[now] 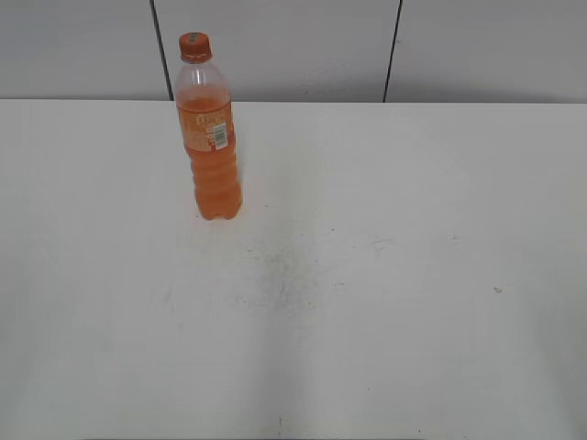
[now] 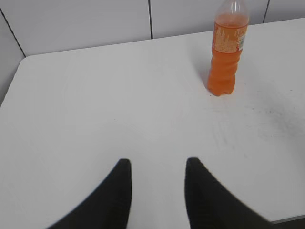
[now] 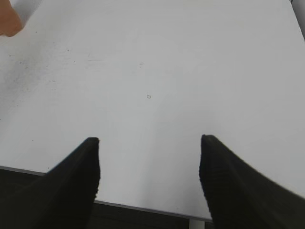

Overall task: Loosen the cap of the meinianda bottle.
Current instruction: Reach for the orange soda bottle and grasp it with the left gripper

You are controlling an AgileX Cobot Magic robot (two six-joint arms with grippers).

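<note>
The meinianda bottle (image 1: 210, 137) stands upright at the back left of the white table, clear plastic with orange drink and an orange label. Its orange cap (image 1: 194, 46) sits on top. The bottle also shows in the left wrist view (image 2: 226, 52), far ahead and to the right; the cap is cut off there. An orange blur of its base shows in the right wrist view (image 3: 8, 20) at the top left corner. My left gripper (image 2: 156, 164) is open and empty over the table. My right gripper (image 3: 148, 143) is open and empty near the table's front edge. Neither gripper shows in the exterior view.
The white table (image 1: 385, 275) has faint dark scuffs in its middle (image 1: 275, 270). A grey panelled wall (image 1: 293, 46) stands behind it. The table's front edge shows in the right wrist view (image 3: 143, 207), and its left edge in the left wrist view (image 2: 10, 86).
</note>
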